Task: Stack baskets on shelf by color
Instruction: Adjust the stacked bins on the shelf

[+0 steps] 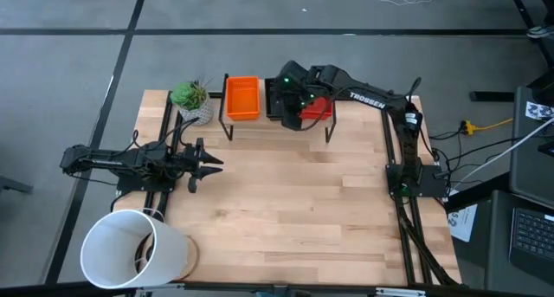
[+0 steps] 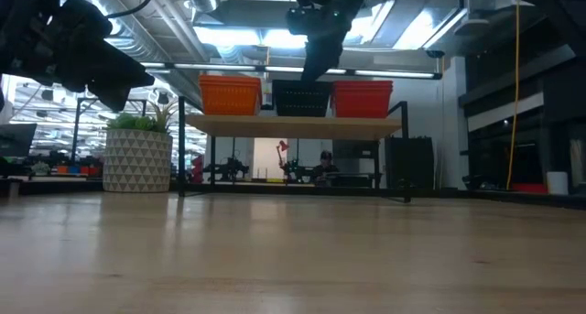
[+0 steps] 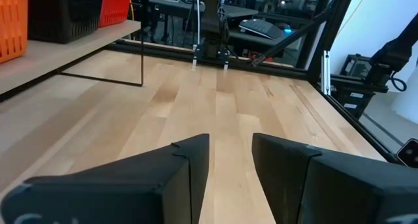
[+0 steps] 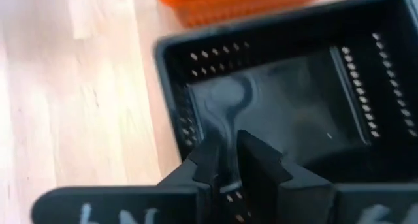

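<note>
From above I have the right gripper [image 1: 290, 96] over the shelf [image 1: 277, 122] between orange basket [image 1: 242, 97] and red basket [image 1: 317, 109]; level, three stacks line up; the left gripper [image 3: 230, 160] idles part-open and empty over the desk [image 3: 215, 113]; my right wrist shows fingers nearly closed over the black basket [image 4: 287, 87], so next I judge release and lift clear.

The right gripper [image 4: 227, 157] is held over the shelf [image 1: 281, 124], fingers nearly together; the left gripper [image 1: 210, 164] is parked well apart, fingers parted.
</note>
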Motion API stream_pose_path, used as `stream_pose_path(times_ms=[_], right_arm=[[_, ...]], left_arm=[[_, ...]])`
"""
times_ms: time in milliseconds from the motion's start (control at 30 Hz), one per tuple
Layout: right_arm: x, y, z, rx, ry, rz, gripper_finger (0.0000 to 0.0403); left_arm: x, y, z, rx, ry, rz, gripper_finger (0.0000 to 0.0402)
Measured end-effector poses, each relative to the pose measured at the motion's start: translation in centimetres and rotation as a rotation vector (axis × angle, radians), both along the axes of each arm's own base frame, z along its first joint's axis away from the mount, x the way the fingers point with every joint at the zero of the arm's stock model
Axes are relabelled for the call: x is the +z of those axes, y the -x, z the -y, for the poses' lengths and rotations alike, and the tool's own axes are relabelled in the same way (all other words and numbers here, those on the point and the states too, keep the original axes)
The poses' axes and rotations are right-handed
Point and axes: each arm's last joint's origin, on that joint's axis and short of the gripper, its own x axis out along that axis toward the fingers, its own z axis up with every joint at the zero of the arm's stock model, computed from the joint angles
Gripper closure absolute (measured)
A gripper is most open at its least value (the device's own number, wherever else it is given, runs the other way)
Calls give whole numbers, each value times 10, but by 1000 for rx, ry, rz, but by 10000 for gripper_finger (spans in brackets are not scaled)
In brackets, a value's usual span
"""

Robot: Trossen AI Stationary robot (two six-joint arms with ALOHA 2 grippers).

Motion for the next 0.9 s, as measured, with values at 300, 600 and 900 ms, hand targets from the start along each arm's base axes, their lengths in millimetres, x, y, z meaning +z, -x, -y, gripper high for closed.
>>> stream_pose_path(times_ms=[300, 600, 900], right_arm=[[-11, -20, -2, 25, 24, 68, 350], [-12, -26, -1, 27, 37, 105, 350], [-11, -28, -1, 11, 27, 134, 350]], left_arm=[[0, 0, 0, 0, 0, 0, 292], [0, 0, 0, 0, -3, -4, 292], [-1, 0, 0, 0, -3, -12, 292]])
